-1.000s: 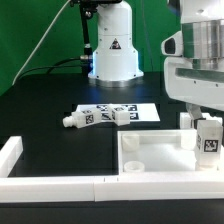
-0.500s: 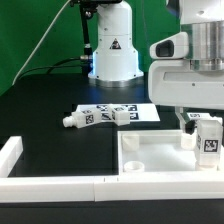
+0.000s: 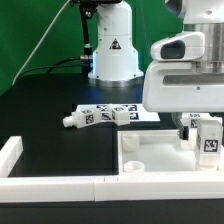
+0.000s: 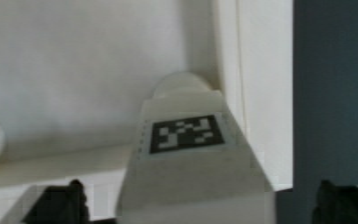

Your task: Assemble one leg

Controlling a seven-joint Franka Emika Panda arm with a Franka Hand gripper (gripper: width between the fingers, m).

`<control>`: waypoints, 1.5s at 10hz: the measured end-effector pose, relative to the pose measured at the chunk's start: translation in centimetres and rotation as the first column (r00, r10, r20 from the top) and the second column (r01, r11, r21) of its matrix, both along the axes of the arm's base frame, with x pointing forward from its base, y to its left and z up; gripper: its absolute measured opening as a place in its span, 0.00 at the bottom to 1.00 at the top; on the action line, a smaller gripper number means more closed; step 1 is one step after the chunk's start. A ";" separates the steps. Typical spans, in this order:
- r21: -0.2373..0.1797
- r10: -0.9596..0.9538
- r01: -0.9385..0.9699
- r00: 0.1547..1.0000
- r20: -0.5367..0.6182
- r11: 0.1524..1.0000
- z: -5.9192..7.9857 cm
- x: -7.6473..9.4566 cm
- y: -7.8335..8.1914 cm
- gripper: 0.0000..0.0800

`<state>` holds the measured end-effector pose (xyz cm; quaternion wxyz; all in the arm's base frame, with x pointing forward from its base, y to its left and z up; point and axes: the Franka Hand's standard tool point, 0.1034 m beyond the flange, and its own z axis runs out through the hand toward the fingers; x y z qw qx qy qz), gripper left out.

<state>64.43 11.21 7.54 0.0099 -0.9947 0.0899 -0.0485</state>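
White fence rail at exterior view's far left, well apart from pincer. Loose white leg lying on black counter, touching marker board, left of pincer and farther back. White tabletop panel below pincer. Pincer partly hidden by upright leg, low over panel's right side. Upright tagged leg stands between dark fingertips, gaps either side in wrist view; pincer spread, not pinching.

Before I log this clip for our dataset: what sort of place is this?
Likely a robotics lab test bench: a black table, a green backdrop and a tag-covered marker board, with white furniture parts laid out.
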 end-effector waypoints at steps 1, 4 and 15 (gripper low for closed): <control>0.006 -0.054 0.054 0.999 -0.001 0.998 0.0 0.0 0.0 0.61; 0.025 -0.260 0.260 0.966 -0.006 0.965 0.0 0.0 -0.1 0.36; 0.119 -0.973 0.986 0.139 -0.184 0.118 -0.4 -0.6 -1.3 0.43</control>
